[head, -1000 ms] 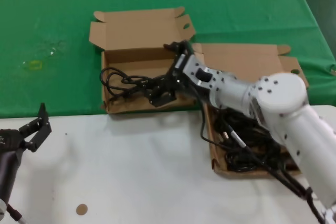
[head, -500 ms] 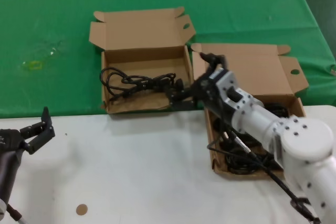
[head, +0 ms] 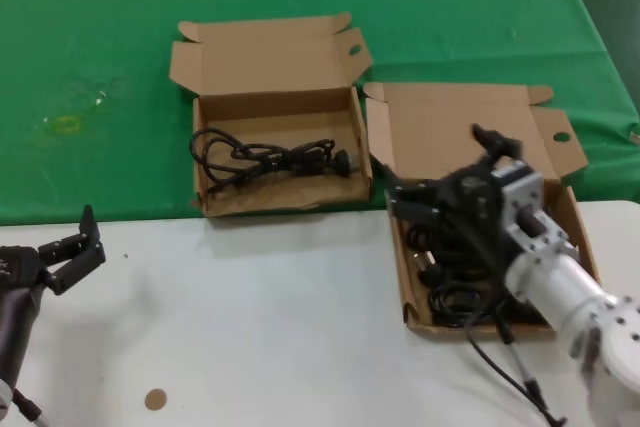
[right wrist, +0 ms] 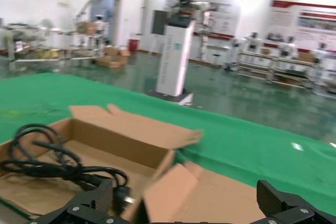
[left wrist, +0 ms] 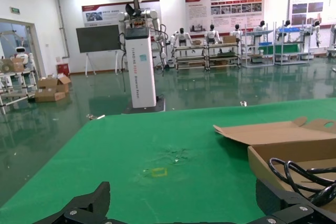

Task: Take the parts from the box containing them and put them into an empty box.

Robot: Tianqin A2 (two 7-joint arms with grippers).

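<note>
The far-left box (head: 265, 52) is open and holds one black cable (head: 270, 157). The right box (head: 460, 127) is open and holds several tangled black cables (head: 455, 299). My right gripper (head: 405, 203) is open and empty above the left part of the right box. In the right wrist view the right gripper (right wrist: 181, 209) faces the left box (right wrist: 123, 148) and its cable (right wrist: 47, 166). My left gripper (head: 73, 252) is open and idle over the white table at the near left. It also shows in the left wrist view (left wrist: 184, 214).
The left box lies on a green cloth (head: 100, 27) that meets the white table (head: 260, 327) near the box's front edge; the right box reaches well onto the white table. A small brown disc (head: 154, 399) lies on the white table at the near left. A yellow mark (head: 66, 124) is on the cloth at the left.
My right gripper has let go of the black cable in the left box and swung back right over the right box. The left arm has hardly moved.
</note>
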